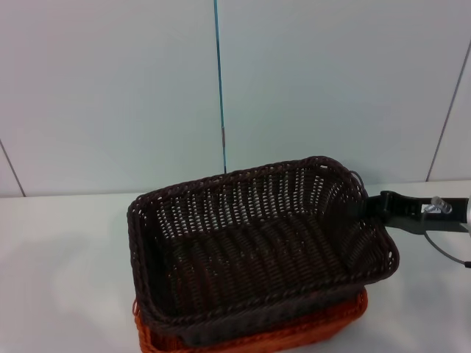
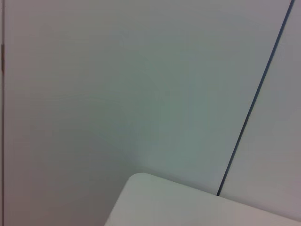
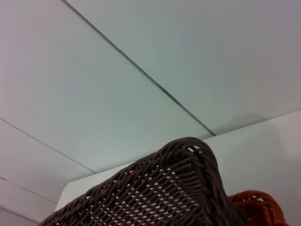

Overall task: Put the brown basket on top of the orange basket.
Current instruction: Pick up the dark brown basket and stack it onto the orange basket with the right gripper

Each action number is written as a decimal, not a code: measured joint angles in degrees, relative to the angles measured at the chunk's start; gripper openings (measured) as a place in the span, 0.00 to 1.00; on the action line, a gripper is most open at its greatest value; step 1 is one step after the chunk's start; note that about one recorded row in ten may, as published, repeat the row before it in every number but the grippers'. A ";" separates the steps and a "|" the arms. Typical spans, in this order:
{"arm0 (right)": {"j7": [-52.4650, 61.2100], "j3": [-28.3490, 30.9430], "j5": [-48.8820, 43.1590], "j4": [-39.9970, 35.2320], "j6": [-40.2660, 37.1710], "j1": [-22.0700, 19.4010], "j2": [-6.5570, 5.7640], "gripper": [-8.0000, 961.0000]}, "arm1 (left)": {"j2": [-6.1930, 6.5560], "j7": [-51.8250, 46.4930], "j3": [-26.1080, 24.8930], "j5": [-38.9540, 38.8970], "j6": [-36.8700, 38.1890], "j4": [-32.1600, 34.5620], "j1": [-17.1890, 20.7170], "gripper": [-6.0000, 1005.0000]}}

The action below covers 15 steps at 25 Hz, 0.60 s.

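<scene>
The brown basket (image 1: 257, 250) rests on top of the orange basket (image 1: 294, 334), nested into it and slightly askew; only the orange basket's front edge and corners show beneath it. My right gripper (image 1: 370, 209) reaches in from the right and meets the middle of the brown basket's right rim, shut on that braided edge. In the right wrist view a corner of the brown basket (image 3: 178, 188) fills the foreground and a bit of the orange basket (image 3: 256, 205) peeks out beside it. My left gripper does not show in any view.
Both baskets stand on a white table (image 1: 59, 265) against a pale panelled wall (image 1: 110, 88). A grey cable (image 1: 449, 254) loops under the right arm. The left wrist view holds only the wall and a table corner (image 2: 155, 202).
</scene>
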 joint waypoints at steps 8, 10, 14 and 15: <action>-0.02 -1.75 0.74 -0.74 1.23 -0.31 0.12 0.21 | 0.07 0.09 0.08 0.01 0.00 -0.05 -0.04 0.50; -0.03 -2.58 1.06 -0.99 1.95 -0.31 0.12 0.21 | 0.08 0.10 0.04 0.18 0.00 -0.05 0.00 0.50; -0.23 -3.34 1.86 -1.45 3.17 -0.35 0.12 0.21 | 0.09 0.11 -0.24 0.86 0.00 -0.05 0.01 0.50; -0.40 -3.49 2.40 -1.52 3.45 -0.41 0.11 0.21 | 0.09 0.11 -0.28 0.91 0.00 -0.05 0.03 0.50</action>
